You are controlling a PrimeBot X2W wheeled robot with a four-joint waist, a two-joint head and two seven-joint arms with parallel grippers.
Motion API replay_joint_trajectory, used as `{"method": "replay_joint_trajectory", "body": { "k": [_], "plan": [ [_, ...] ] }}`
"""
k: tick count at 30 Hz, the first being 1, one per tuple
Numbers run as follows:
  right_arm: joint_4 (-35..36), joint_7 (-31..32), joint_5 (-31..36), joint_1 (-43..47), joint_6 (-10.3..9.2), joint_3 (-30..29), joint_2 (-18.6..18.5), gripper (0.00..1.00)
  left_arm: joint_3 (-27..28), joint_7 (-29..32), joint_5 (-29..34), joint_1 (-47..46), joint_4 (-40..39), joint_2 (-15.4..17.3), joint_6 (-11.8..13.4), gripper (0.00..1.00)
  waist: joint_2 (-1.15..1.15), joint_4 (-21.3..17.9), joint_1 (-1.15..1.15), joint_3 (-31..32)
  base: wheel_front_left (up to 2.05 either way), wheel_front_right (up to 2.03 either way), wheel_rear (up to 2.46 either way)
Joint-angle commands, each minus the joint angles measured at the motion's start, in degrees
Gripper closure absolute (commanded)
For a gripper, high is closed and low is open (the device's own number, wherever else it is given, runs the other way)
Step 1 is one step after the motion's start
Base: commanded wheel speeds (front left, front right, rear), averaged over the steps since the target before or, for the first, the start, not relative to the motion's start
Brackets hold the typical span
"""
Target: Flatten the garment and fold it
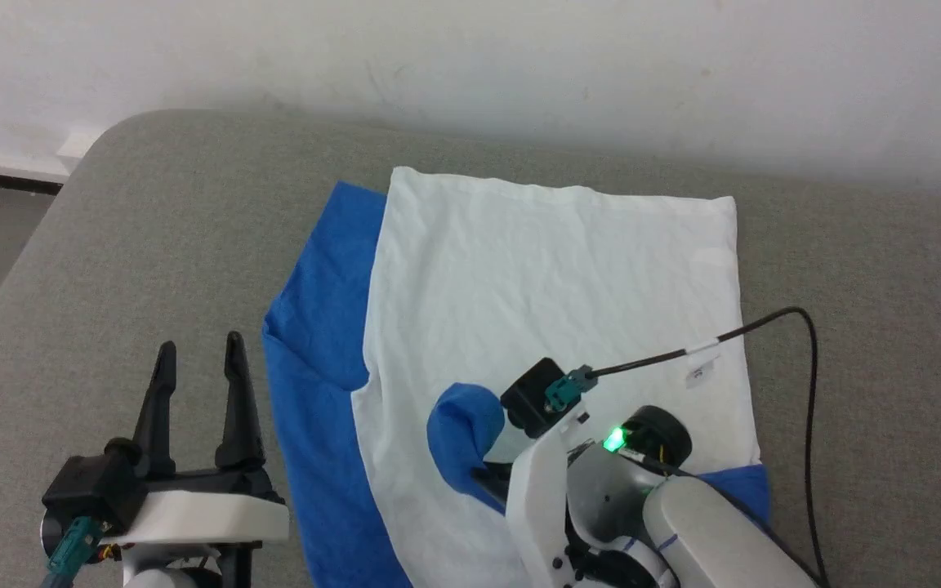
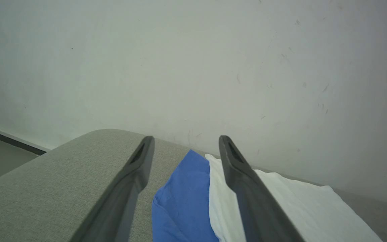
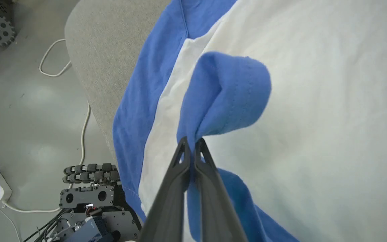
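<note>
**Head, left wrist and right wrist views of a two-armed robot at a grey padded platform (image 1: 152, 204).** At the left, the left pincer (image 1: 200, 343) hovers over bare padding near the platform's left edge. Its two dark fingers stand wide apart and carry nothing. In its own wrist view the left pincer (image 2: 186, 139) points toward the far edge and the pale wall (image 2: 193, 60).

At centre, the garment (image 1: 552, 269) lies spread on the platform, its top edge near the far edge and its white body facing up, lightly creased. One royal-blue sleeve (image 1: 315, 327) runs flat along the body's left side. A small white label (image 1: 699, 374) shows near the body's right edge.

To the right of centre, over the lower part of the white body, the right pincer (image 3: 191, 143) has its fingers pressed together on the other sleeve's blue cuff (image 3: 227, 97). The cuff is raised off the body in a rounded loop. A black cable (image 1: 805, 367) arcs from the right wrist over the garment's right edge.
</note>
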State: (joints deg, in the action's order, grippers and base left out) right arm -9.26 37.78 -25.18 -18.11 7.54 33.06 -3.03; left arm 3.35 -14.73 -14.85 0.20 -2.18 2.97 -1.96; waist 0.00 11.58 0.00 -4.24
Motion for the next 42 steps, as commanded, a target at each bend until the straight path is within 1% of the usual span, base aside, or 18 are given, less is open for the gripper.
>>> {"method": "replay_joint_trajectory", "body": {
  "k": [1, 2, 3, 5, 7, 10, 14, 17, 20, 23, 25, 27, 30, 33, 38, 39, 42],
  "plan": [
    [-1.7, -0.1, -0.5, -1.2, -0.05, 1.6, 0.1, 1.00, -0.3, -0.3, -0.6, 0.5, 0.0, -0.1, 0.2, 0.00, 0.00, 0.3, 0.00, -0.3, 0.00, 0.00, 0.00],
    [-2.7, -0.2, -1.0, -1.6, -0.05, 2.6, 0.1, 0.64, -0.3, -0.3, -0.6, 0.4, 0.0, -0.1, 0.2, 0.00, 0.00, 0.3, 0.00, -0.4, 0.00, 0.00, 0.00],
    [-3.4, -0.3, -1.4, -2.0, -0.05, 3.3, 0.1, 0.00, -0.4, -0.3, -0.7, 0.3, 0.0, -0.1, 0.3, 0.00, 0.00, 0.3, 0.00, -0.5, 0.00, 0.00, 0.00],
    [-4.3, -0.6, -2.4, -2.7, -0.05, 4.3, 0.1, 0.00, -0.3, -0.3, -0.8, 0.3, 0.0, -0.1, 0.4, 0.00, 0.00, 0.2, 0.00, -0.7, 0.00, 0.00, 0.00],
    [-4.0, -1.4, -3.8, -3.3, -0.05, 3.6, 0.1, 0.00, -0.1, -0.3, -0.7, 0.3, -0.1, -0.1, 0.5, 0.00, 0.00, 0.0, 0.00, -0.7, 0.00, 0.00, 0.00],
    [-1.8, -4.2, -5.3, -3.7, -0.05, -1.0, 0.1, 0.00, 0.4, -0.3, -0.5, 0.5, -0.1, -0.1, 0.4, 0.00, 0.00, -0.4, 0.00, -0.5, 0.00, 0.00, 0.00],
    [2.5, -9.3, -4.3, -2.6, -0.05, -11.9, 0.1, 0.00, 0.9, -0.3, -0.2, 0.6, -0.1, -0.1, 0.3, 0.00, 0.00, -1.1, 0.00, 0.1, 0.00, 0.00, 0.00],
    [5.8, -14.3, -3.0, -0.1, -0.05, -22.5, 0.1, 0.00, 1.2, -0.3, -0.1, 0.7, 0.0, -0.1, 0.3, 0.00, 0.00, -1.5, 0.00, 0.5, 0.00, 0.00, 0.00],
    [7.5, -18.4, -0.9, 2.9, -0.05, -32.5, 0.1, 0.00, 1.3, -0.3, -0.2, 0.9, -0.1, -0.1, 0.3, 0.00, 0.00, -2.1, 0.00, 0.7, 0.00, 0.00, 0.00],
    [7.7, -19.4, 0.9, 6.2, -0.05, -40.1, 0.1, 0.00, 1.2, -0.3, -0.3, 1.0, 0.1, -0.1, 0.2, 0.00, 0.00, -2.6, 0.00, 0.8, 0.00, 0.00, 0.00],
    [7.5, -19.2, 2.8, 8.0, -0.05, -44.1, 0.1, 0.00, 1.1, -0.3, -0.8, 0.9, 0.8, -0.1, 0.3, 0.00, 0.00, -3.0, 0.00, 0.7, 0.00, 0.00, 0.00],
    [7.0, -19.2, 2.1, 9.3, -0.05, -47.4, 0.1, 0.00, 0.8, 0.0, -1.5, 0.2, 2.1, -0.1, 0.3, 0.00, 0.00, -3.1, 0.00, 0.5, 0.00, 0.00, 0.00],
    [6.7, -19.4, 0.3, 10.5, -0.05, -50.4, 0.1, 0.00, 0.7, 1.8, -2.1, -3.3, 3.7, 1.0, -0.3, 0.00, 0.00, -3.2, 0.00, -0.4, 0.00, 0.00, 0.00],
    [7.6, -19.3, 0.5, 11.0, -0.05, -51.3, 0.1, 0.00, 0.8, 4.0, -2.8, -9.6, 5.7, 3.1, -1.2, 0.00, 0.00, -3.4, 0.00, -2.4, 0.00, 0.00, 0.00],
    [10.1, -18.7, 0.5, 9.4, -0.05, -51.2, 0.1, 0.00, 0.4, 12.6, -4.5, -24.0, 12.0, 8.4, -3.0, 0.00, 0.00, -4.5, 0.00, -7.4, 0.00, 0.00, 0.00],
    [10.1, -18.7, 0.5, 9.4, -0.05, -51.2, 0.1, 0.00, 0.4, 12.6, -4.5, -24.0, 12.0, 8.4, -3.0, 0.00, 0.00, -4.5, 0.00, -7.4, 0.00, 0.00, 0.00],
    [11.7, -18.1, 0.6, 7.8, -0.05, -51.0, 0.1, 0.00, 0.1, 19.1, -6.1, -32.6, 16.6, 11.5, -3.7, 0.00, 0.00, -5.6, 0.00, -11.1, 0.00, 0.00, 0.00]
  ]
}}
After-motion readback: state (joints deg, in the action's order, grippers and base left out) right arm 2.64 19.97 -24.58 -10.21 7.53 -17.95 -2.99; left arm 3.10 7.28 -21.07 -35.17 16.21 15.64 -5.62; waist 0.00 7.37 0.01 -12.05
